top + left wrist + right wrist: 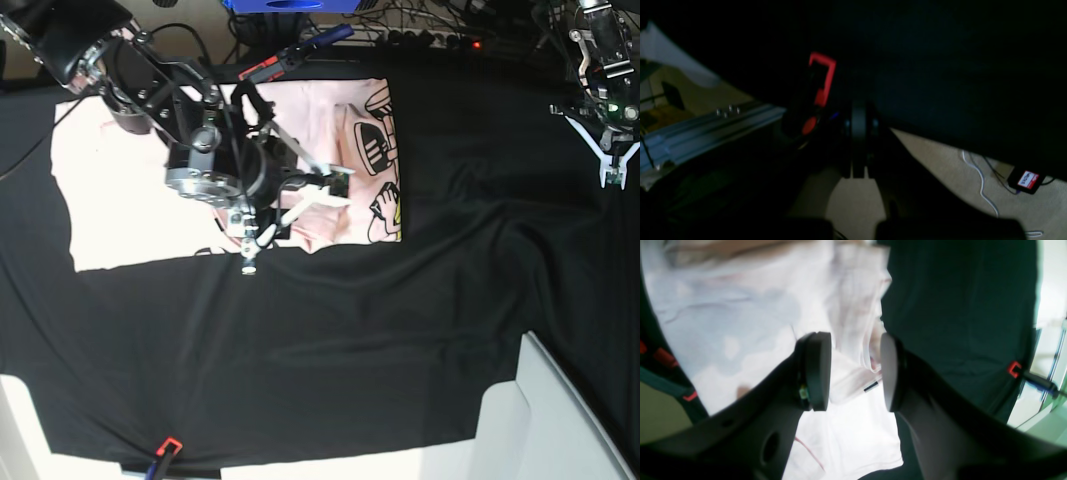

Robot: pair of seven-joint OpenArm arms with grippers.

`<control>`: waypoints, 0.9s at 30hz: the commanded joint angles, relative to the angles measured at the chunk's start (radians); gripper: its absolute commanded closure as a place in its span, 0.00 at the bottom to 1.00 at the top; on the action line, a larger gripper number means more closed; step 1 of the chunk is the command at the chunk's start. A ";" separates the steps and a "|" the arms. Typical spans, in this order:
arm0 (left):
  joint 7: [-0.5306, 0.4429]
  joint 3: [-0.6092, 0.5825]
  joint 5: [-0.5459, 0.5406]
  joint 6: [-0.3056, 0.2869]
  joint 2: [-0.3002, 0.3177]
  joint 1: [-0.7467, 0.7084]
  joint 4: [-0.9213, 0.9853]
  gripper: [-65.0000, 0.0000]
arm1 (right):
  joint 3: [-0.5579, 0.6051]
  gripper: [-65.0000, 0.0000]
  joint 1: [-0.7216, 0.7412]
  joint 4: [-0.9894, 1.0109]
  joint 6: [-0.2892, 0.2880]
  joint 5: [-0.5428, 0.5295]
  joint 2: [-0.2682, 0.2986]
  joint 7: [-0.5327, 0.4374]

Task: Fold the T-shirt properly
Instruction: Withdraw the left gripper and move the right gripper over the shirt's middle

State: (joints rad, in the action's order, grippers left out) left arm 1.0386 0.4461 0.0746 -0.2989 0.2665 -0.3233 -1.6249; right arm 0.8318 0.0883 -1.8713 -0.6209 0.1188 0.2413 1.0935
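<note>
Pale pink cotton T-shirt [140, 170] lay partly folded on the black table cloth [330, 330]. Right gripper [855, 370] was parted above its folded edge, gripping nothing. Left gripper [858, 133] was closed, parked aside. The next grasp was best taken squarely on the edge.

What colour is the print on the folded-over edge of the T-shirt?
Black cartoon print with a little yellow, on the pale pink T-shirt; clearest in the base view.

Black arms, silver joints; white-fingered pincer [325, 192]
</note>
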 commanded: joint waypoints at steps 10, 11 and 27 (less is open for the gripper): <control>-0.010 0.004 0.008 0.005 0.015 -0.024 -0.018 1.00 | 0.077 0.66 0.120 0.172 0.003 0.009 -0.098 -0.062; -0.010 0.006 0.008 0.005 0.015 -0.024 -0.016 1.00 | 0.077 0.65 0.130 0.192 0.003 0.008 -0.107 -0.071; -0.010 0.007 0.008 0.005 0.014 -0.041 -0.016 1.00 | 0.068 0.65 0.232 0.411 -0.077 0.009 -0.184 -0.143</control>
State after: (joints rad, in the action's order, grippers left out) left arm 1.0336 0.4454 0.0711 -0.2989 0.2657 -0.3656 -1.6253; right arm 0.9035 0.2955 -1.4452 -0.6994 0.1272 0.0662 0.9588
